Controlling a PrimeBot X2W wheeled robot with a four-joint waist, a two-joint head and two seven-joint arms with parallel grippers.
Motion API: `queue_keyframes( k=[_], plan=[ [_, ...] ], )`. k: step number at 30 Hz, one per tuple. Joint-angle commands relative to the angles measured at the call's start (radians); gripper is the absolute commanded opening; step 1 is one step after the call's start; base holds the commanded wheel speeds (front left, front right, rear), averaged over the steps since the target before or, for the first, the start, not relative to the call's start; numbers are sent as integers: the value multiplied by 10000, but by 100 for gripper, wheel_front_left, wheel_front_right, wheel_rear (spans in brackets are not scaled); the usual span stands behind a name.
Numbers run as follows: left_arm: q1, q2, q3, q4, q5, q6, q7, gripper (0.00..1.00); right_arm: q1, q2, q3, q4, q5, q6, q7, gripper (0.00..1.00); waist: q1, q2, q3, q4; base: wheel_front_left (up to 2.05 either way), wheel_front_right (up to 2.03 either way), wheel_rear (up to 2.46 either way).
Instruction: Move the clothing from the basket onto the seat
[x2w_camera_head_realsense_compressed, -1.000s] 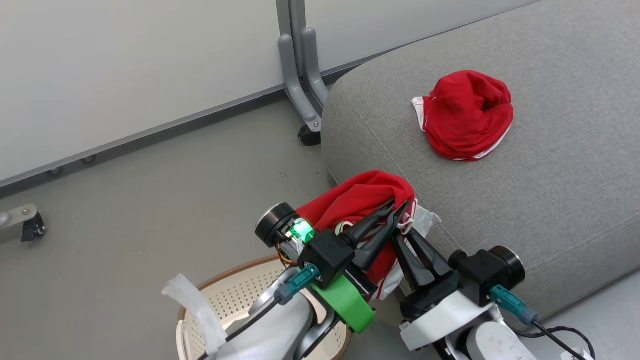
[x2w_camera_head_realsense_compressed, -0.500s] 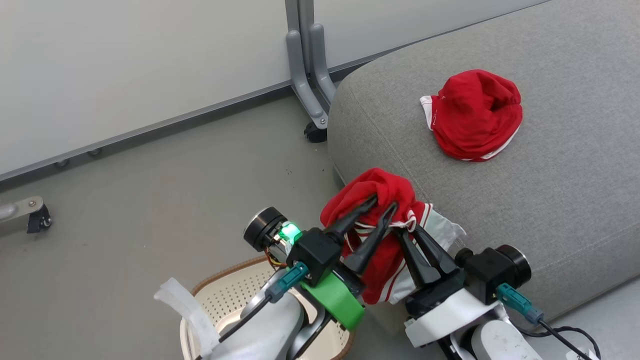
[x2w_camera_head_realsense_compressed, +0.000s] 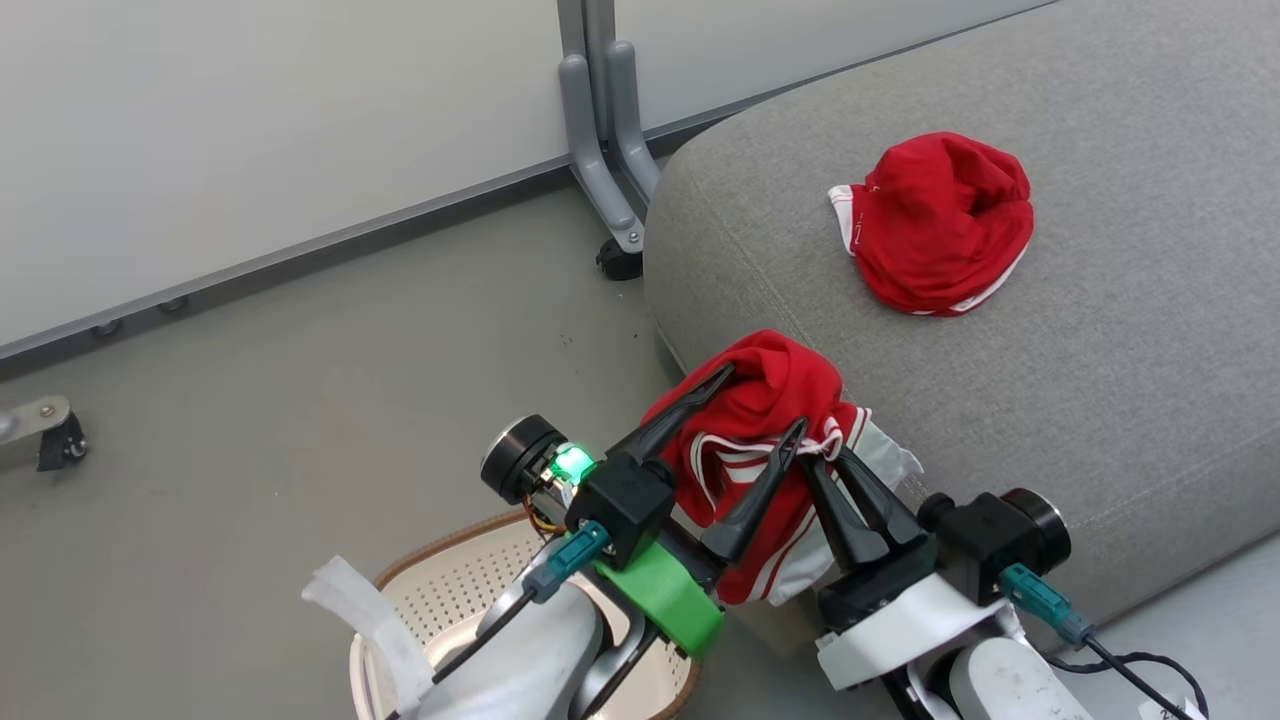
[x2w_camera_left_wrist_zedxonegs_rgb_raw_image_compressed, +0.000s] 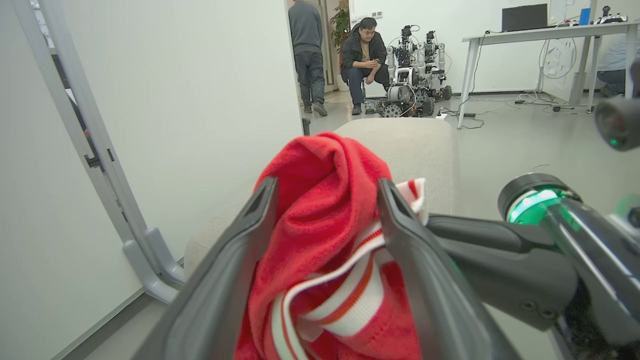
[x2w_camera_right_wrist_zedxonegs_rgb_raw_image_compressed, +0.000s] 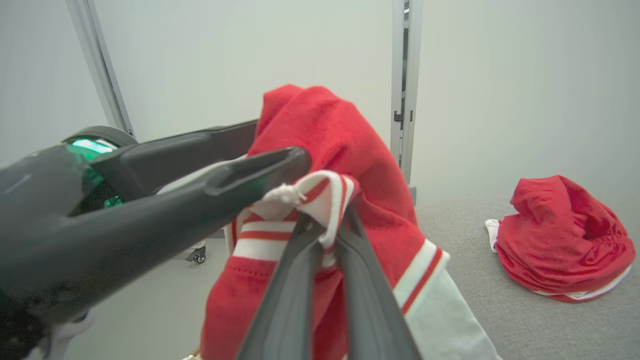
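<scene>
The right gripper (x2w_camera_head_realsense_compressed: 829, 458) has its jaws pressed together on the white-and-red striped cuff of a red garment (x2w_camera_head_realsense_compressed: 775, 370). The garment hangs in the air at the near left corner of the seat (x2w_camera_head_realsense_compressed: 1100, 400), and its lower folds drop in front of the seat's edge. The left gripper (x2w_camera_head_realsense_compressed: 762, 398) has its jaws spread wide, one on each side of a bunch of the same cloth, which bulges up between them. I cannot tell whether they press on it. The other red garment (x2w_camera_head_realsense_compressed: 940, 235) lies crumpled on top of the seat, well apart from both grippers. The basket (x2w_camera_head_realsense_compressed: 455, 598) stands on the floor (x2w_camera_head_realsense_compressed: 300, 400) beneath the left arm, near the seat's corner.
</scene>
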Motion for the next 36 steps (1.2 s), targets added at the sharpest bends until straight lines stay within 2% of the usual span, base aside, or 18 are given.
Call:
queue_keyframes(
  k=[1, 6, 19, 28, 36],
  plan=[
    [12, 39, 1, 45, -1, -37, 14, 100, 33, -6, -99, -60, -61, -14, -34, 0, 1, 0, 81, -172, 0, 0, 0],
    [-74, 87, -38, 92, -16, -31, 13, 100, 13, 31, -344, -167, -112, -14, -34, 0, 1, 0, 237, -738, 0, 0, 0],
    [-325, 254, -354, 176, -112, -32, 13, 100, 234, 167, -1064, -372, -241, -14, -32, 0, 1, 0, 578, -2712, 0, 0, 0],
    [-881, 246, -1238, 430, -518, -32, 13, 100, 621, 285, -1985, -815, -395, -14, -32, 0, 1, 0, 925, -2956, 0, 0, 0],
    [-1107, 411, -1481, 539, -725, -32, 13, 100, 614, 325, -2220, -952, -405, -14, -32, 0, 1, 0, 1115, -2979, 0, 0, 0]
  ],
)
